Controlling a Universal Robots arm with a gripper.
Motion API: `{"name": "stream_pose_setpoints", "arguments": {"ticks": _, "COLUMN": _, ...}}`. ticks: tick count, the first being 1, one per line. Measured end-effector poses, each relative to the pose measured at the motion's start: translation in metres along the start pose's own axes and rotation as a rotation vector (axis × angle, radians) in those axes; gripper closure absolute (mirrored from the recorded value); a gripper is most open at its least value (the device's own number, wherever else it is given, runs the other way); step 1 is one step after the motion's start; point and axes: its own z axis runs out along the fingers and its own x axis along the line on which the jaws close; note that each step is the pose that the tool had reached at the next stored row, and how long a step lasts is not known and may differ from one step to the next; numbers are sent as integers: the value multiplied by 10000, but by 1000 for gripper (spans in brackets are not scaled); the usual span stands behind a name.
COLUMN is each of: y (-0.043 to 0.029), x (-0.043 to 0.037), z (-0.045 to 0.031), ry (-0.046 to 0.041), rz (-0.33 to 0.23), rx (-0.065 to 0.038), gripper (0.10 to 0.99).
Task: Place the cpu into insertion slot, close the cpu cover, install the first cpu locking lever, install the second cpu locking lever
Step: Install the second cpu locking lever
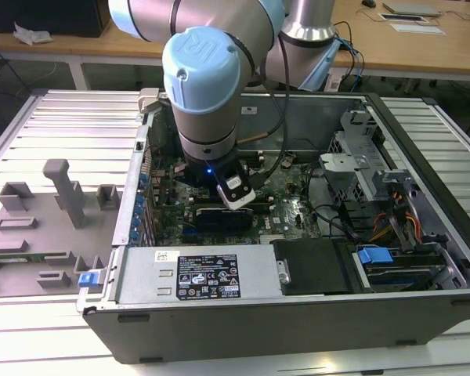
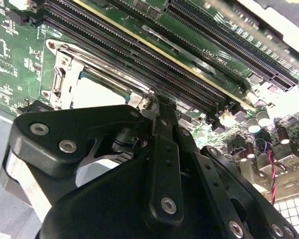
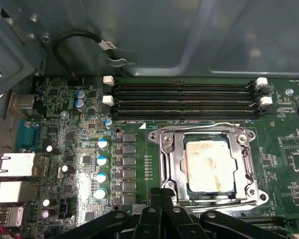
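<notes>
A pale silver-grey ribbed metal counter [image 1: 59, 125] carries everything here. An open dark grey computer case [image 1: 298, 329] sits directly on it, filling the middle and the 3 o'clock side in the exterior view. Toward 9 o'clock, a flat grey plastic fixture tray [image 1: 39, 235] with upright blocks rests on the counter, just beside the case.

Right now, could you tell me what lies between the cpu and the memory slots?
In the first wrist view, the cpu cover's silvery frame edge lies between the cpu and the memory slots.

Open room above cpu cover [image 3: 208, 164], 4 memory slots [image 3: 184, 102] just beside, case wall [image 3: 154, 35] beyond
</notes>
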Motion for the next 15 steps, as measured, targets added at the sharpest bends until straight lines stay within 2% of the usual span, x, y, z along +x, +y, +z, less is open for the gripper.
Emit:
{"name": "stream_pose_setpoints", "arguments": {"ticks": 5, "y": -2, "x": 4, "z": 5, "ry": 0, "rz": 0, "rx": 1, "gripper": 980}}
{"name": "stream_pose_setpoints", "arguments": {"ticks": 8, "y": 12, "x": 1, "z": -35, "ry": -3, "rz": 0, "rx": -2, "gripper": 980}}
{"name": "stream_pose_setpoints", "arguments": {"ticks": 10, "y": 44, "x": -5, "z": -128, "ry": 0, "rz": 0, "rx": 2, "gripper": 980}}
{"name": "stream_pose_setpoints", "arguments": {"ticks": 11, "y": 69, "x": -9, "z": -199, "ry": -1, "rz": -1, "rx": 12, "gripper": 980}}
{"name": "stream_pose_setpoints", "arguments": {"ticks": 13, "y": 94, "x": -14, "z": -270, "ry": 0, "rz": -3, "rx": 56, "gripper": 980}}
{"name": "stream_pose_setpoints", "arguments": {"ticks": 15, "y": 114, "x": -18, "z": -326, "ry": -3, "rz": -11, "rx": 181, "gripper": 980}}
